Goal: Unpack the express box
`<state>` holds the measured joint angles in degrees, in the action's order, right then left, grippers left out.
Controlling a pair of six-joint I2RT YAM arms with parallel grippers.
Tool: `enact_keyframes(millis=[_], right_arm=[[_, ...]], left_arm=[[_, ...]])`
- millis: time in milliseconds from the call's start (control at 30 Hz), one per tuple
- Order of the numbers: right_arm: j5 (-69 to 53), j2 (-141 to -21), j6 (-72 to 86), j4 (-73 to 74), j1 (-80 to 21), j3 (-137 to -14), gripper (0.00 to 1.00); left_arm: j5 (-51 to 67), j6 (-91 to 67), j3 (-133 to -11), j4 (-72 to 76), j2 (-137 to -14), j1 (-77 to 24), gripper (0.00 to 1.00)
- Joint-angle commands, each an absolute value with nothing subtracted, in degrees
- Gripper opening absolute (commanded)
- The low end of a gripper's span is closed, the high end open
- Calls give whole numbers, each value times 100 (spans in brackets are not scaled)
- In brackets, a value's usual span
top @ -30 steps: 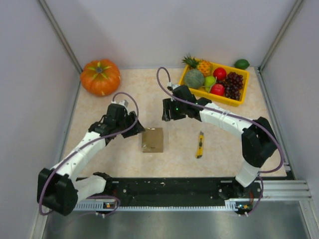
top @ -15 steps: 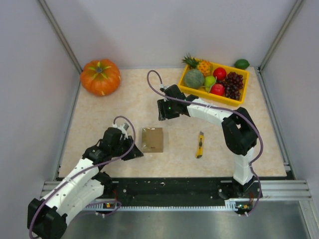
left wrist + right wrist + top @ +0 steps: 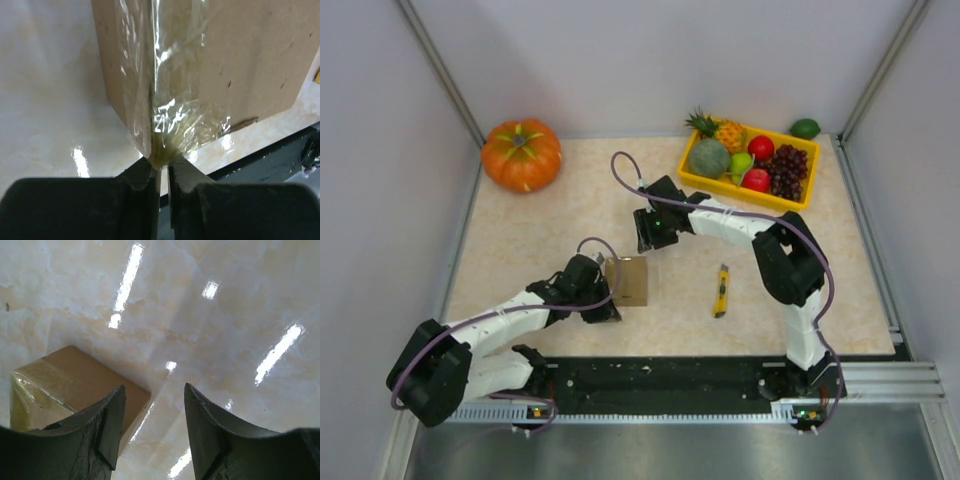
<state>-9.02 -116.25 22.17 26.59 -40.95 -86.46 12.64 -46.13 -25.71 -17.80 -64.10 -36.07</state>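
The express box (image 3: 627, 281) is a small brown carton lying shut in the middle of the table, sealed with clear tape. My left gripper (image 3: 603, 305) is at its near-left corner. In the left wrist view the jaws (image 3: 162, 167) are shut on a bunched strip of clear tape (image 3: 165, 115) that runs up over the box (image 3: 240, 65). My right gripper (image 3: 645, 238) hovers open and empty just beyond the box's far edge. In the right wrist view (image 3: 154, 390) a corner of the box (image 3: 75, 380) shows beside the left finger.
A yellow utility knife (image 3: 721, 290) lies right of the box. A yellow tray (image 3: 770, 199) of fruit stands at the back right with a lime (image 3: 805, 128) behind it. An orange pumpkin (image 3: 521, 154) sits at the back left.
My left arm swung from the box's far-left side round to its near-left corner and closed on the tape. My right gripper drifted slightly left and stayed open.
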Motion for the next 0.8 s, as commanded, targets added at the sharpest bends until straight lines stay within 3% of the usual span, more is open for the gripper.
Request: enact_keyframes(millis=[0,567,767], right_arm=[[-1063,-11532,2162,2760,-4052,-8500,50],[-1292,-10064,2180,2716,-4165,-6690,48],[-749,-9405,2355,2654,-4561,-6153,47]], left_arm=[[862,-4781,-2821,-1222,-6504,-3630,13],[-368,-4992,-3427,-1398,-6750,-3551,20],[-36,-4957,-3638,-1178,-7179,-3103,22]])
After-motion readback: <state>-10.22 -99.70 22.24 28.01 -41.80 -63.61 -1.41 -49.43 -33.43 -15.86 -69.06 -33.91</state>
